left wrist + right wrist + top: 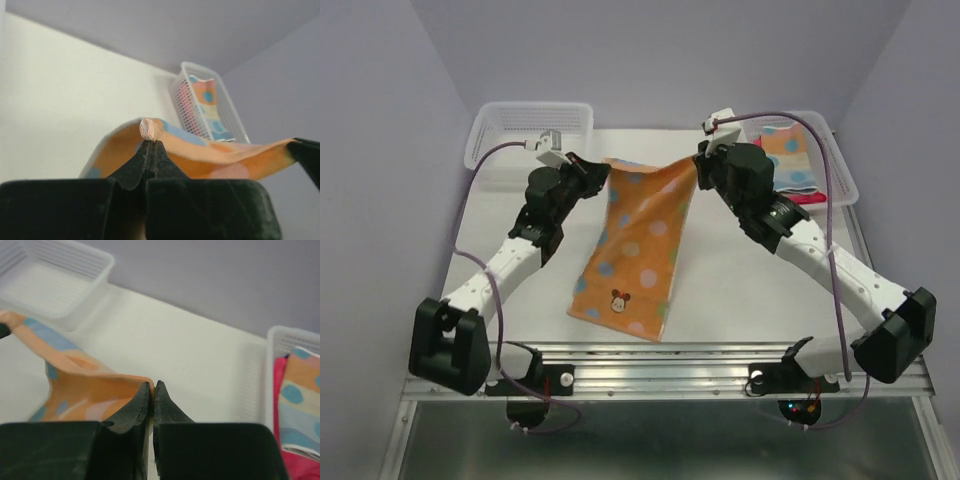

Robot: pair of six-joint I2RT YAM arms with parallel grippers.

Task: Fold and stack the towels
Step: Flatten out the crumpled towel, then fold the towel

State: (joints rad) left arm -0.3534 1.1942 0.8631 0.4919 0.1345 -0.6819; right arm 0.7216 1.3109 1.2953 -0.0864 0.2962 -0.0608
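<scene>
An orange towel (638, 240) with blue, pink and yellow dots hangs stretched between my two grippers, its near end resting on the table. My left gripper (601, 172) is shut on its far left corner (148, 129). My right gripper (698, 165) is shut on its far right corner (145, 384). More towels lie in the right basket: a patterned orange and blue one (788, 150) on top of a bright pink one (808, 197). They also show in the right wrist view (299, 405). The dark purple towel is out of view.
A white mesh basket (529, 128) stands at the back left; it looks empty. The right basket (836, 160) stands at the back right. The white table (740, 290) ends at a metal rail along the near edge.
</scene>
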